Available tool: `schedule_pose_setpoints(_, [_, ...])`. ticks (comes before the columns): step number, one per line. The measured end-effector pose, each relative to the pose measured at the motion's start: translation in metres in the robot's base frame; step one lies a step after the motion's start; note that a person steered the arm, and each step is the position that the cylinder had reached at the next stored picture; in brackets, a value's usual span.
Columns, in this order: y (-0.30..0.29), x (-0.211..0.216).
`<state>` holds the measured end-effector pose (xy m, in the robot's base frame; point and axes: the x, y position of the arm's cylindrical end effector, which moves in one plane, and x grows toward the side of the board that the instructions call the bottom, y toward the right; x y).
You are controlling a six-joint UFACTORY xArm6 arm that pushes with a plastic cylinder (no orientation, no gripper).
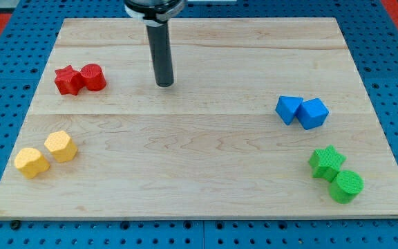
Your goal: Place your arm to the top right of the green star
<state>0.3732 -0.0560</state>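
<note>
The green star [326,162] lies near the view's right edge, low on the wooden board [199,138]. A green cylinder [346,186] touches it at its lower right. My tip [164,84] is the lower end of the dark rod, at the board's upper middle. It is far to the upper left of the green star and touches no block.
Two blue blocks [302,111] sit side by side above the green star. A red star [68,79] and a red cylinder [93,77] sit at the upper left. Two yellow blocks [46,153] sit at the lower left. Blue pegboard surrounds the board.
</note>
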Motion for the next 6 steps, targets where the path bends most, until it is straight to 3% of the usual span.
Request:
schedule_pose_setpoints(2, [0.013,0.000])
schedule_pose_setpoints(5, [0.055,0.150])
schedule_pose_setpoints(6, [0.152,0.142])
